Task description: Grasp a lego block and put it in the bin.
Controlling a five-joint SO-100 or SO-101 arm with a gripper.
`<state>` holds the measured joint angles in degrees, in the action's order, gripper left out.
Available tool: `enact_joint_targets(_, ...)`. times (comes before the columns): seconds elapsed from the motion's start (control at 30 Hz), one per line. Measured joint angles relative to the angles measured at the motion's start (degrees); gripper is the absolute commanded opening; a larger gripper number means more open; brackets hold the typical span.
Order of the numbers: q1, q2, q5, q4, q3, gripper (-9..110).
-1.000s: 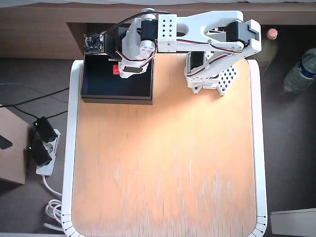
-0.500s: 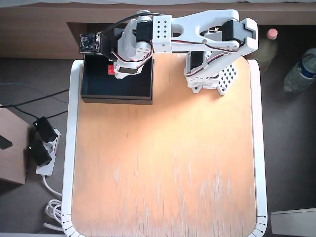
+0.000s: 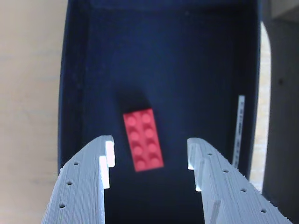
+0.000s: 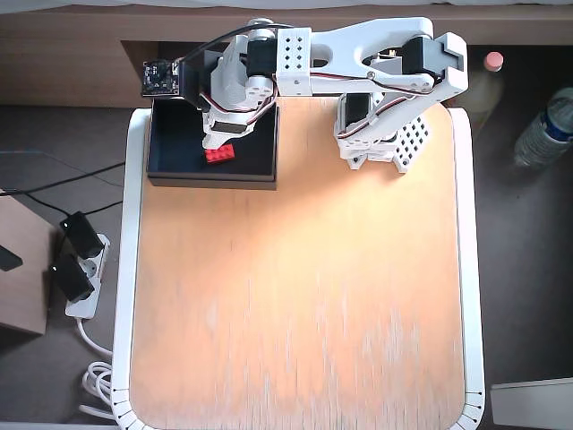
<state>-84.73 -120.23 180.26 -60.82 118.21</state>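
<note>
From the wrist cam I've got the gripper (image 3: 150, 156) partly open, nothing in it, both fingers (image 3: 88, 182) hanging over the bin (image 3: 74, 93). The lego block (image 3: 143, 139) is lying flat on the dark bin floor, studs up, between the two fingertips but touching neither, w/ a gap on each side. A white label strip (image 3: 239, 130) runs along the rim on the right of that view.

Overhead: near half of the table (image 4: 295, 313) is bare wood, loads of room out to the near corners. The bin (image 4: 260, 170) sits in the far left corner, just about at the left edge. The lego block (image 4: 219, 153) is inside it, toward the near wall. The arm (image 4: 358, 54) reaches across the far edge to it from its base (image 4: 385, 139) at far center-right.

Off the table: power strip (image 4: 76, 269) and cables on the floor left, water bottle (image 4: 544, 130) far right.
</note>
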Motion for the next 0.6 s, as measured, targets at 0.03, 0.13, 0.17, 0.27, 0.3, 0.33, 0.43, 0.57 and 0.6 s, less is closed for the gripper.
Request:
enact_joint_targets(0.03, 0.5, 0.0, -0.6, 0.6, 0.0, 15)
enact_joint_targets(0.13, 2.7, -1.1, -1.9, 2.0, 0.0, 11)
enact_joint_targets(0.17, 3.7, -2.1, -2.2, 2.3, 0.0, 9)
enact_joint_targets(0.27, 6.9, -6.2, -2.5, 2.4, 0.0, 1)
enact_joint_targets(0.3, 8.3, -7.7, -2.5, 2.4, 0.0, 1)
enact_joint_targets(0.33, 9.6, -9.1, -2.5, 2.4, 0.0, 0)
enact_joint_targets(0.43, 14.3, -13.4, -2.4, 2.4, 0.0, 0)
enact_joint_targets(0.57, 22.4, -18.8, -2.3, 2.4, 0.0, 0)
enact_joint_targets(0.6, 24.6, -20.1, -2.3, 2.4, 0.0, 0)
